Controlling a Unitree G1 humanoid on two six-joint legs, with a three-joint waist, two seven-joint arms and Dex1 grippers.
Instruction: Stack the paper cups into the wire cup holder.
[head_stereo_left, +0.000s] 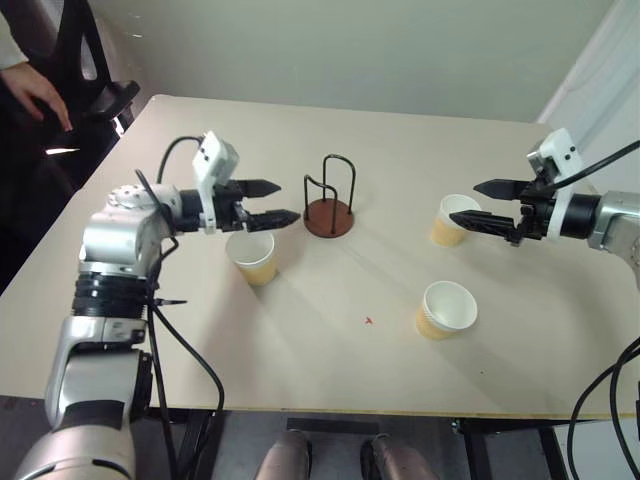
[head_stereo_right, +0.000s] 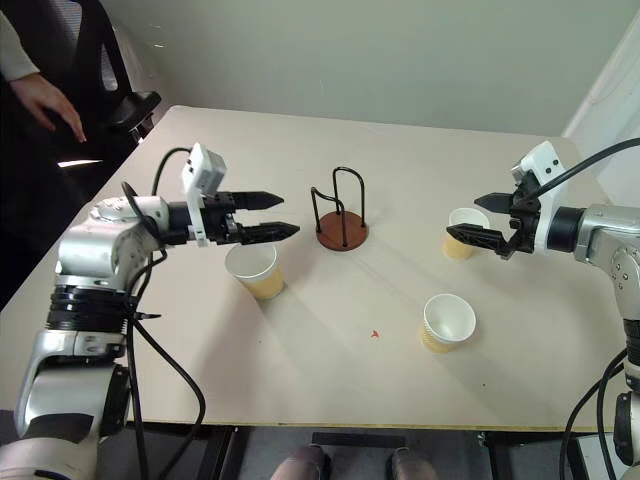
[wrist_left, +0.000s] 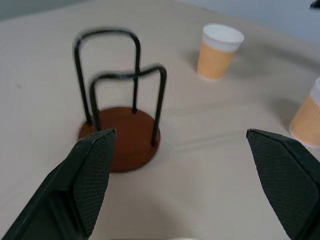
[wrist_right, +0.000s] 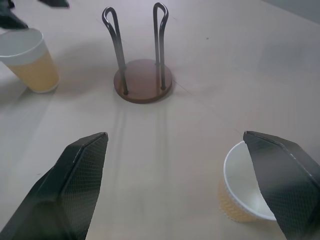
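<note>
At the far left a person's hand (head_stereo_left: 38, 95) hangs beside the bench (head_stereo_left: 330, 370), near a black chair (head_stereo_left: 95, 70). The left gripper (head_stereo_left: 285, 201) hovers above the bench with its two black fingers (wrist_left: 92, 175) spread apart and nothing between them. Just under its tips stands the left cup (head_stereo_left: 252, 257), upright, tan outside and white inside. Next comes the holder (head_stereo_left: 329, 200), a round brown disc with two dark wire arches, and it stands on the bench with no cup in it. It sits just beside the left fingertips but they do not touch it. A tiny red mark (head_stereo_left: 369, 321) lies on the bench closer to the robot. Further right, the near cup (head_stereo_left: 446, 309) stands upright by itself. The far cup (head_stereo_left: 452, 220) stands behind it, also upright. The right gripper (head_stereo_left: 468, 205) hovers right at the far cup with its fingers (wrist_right: 75, 185) wide apart, and it holds nothing.
</note>
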